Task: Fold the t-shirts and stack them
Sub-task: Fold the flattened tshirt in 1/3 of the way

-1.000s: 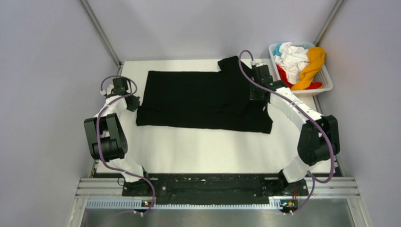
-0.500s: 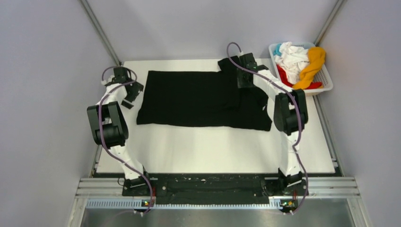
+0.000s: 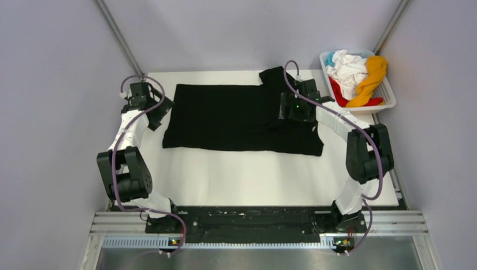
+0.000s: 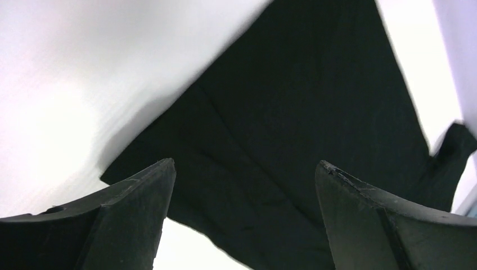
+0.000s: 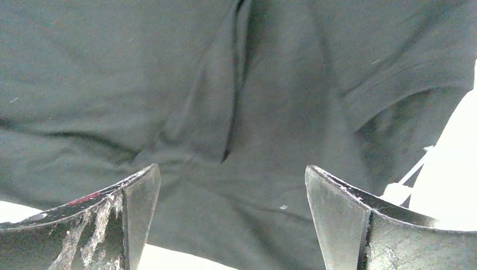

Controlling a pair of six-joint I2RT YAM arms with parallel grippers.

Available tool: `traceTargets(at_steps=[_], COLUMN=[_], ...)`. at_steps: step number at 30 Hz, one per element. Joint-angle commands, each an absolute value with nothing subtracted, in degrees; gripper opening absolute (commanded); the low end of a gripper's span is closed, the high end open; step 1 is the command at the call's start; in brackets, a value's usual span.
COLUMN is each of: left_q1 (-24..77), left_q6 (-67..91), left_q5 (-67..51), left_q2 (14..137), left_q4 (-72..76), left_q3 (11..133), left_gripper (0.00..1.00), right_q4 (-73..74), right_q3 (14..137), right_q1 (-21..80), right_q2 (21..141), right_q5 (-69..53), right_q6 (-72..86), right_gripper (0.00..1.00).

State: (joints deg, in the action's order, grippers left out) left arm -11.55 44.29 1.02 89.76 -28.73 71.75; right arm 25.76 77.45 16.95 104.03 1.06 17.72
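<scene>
A black t-shirt [image 3: 236, 118] lies spread on the white table [image 3: 253, 174], its right side folded over with a sleeve sticking out at the far right. My left gripper [image 3: 155, 111] is open just off the shirt's left edge; in the left wrist view the black t-shirt [image 4: 292, 112] lies below the left gripper [image 4: 244, 169], with nothing between the fingers. My right gripper [image 3: 292, 108] hovers open over the shirt's folded right part. The right wrist view shows wrinkled black t-shirt cloth [image 5: 236, 101] under the empty right gripper [image 5: 232, 174].
A white slatted basket [image 3: 387, 91] stands at the far right corner, holding crumpled white [image 3: 349, 67], orange-yellow [image 3: 371, 77], red [image 3: 336, 90] and light blue [image 3: 331, 58] shirts. Grey walls close in the table on three sides.
Both grippers went from shut to open and let go of the black shirt. The right gripper swung toward the far edge, then back over the shirt; the left one shifted slightly farther away.
</scene>
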Motion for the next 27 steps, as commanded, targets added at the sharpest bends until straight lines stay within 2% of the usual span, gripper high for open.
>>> traceTargets(at_steps=[1,4,7,18,22,27], left_q1=[-7.74,-4.49,-3.00,-3.03,-3.11,-3.08], left_q6=[40.38,38.54,38.49,37.32,36.64,36.59], left_q5=[-6.30,-8.24,-9.08,-3.94,-2.41,-2.62], left_q2=[92.34,97.37,102.13,105.89,105.90,107.21], left_q4=[-25.04,-24.63,-24.58,-26.43,-26.75,-26.38], left_q3=[69.42,71.76,73.60,74.14,74.44,74.73], left_gripper=[0.99,0.99,0.99,0.99,0.99,0.99], right_q4=[13.67,9.58,3.97,5.34,6.89,12.13], right_q3=[67.24,61.62,60.89,83.30,90.15,81.44], right_q1=[16.72,16.71,16.97,21.85,21.97,21.82], right_q2=[98.44,97.18,98.55,115.41,117.94,111.62], right_q5=[-12.74,-11.32,-16.56,-16.74,-15.57,-3.83], right_q6=[25.27,27.25,27.94,28.07,28.14,23.95], right_gripper=[0.99,0.99,0.99,0.98,0.98,0.99])
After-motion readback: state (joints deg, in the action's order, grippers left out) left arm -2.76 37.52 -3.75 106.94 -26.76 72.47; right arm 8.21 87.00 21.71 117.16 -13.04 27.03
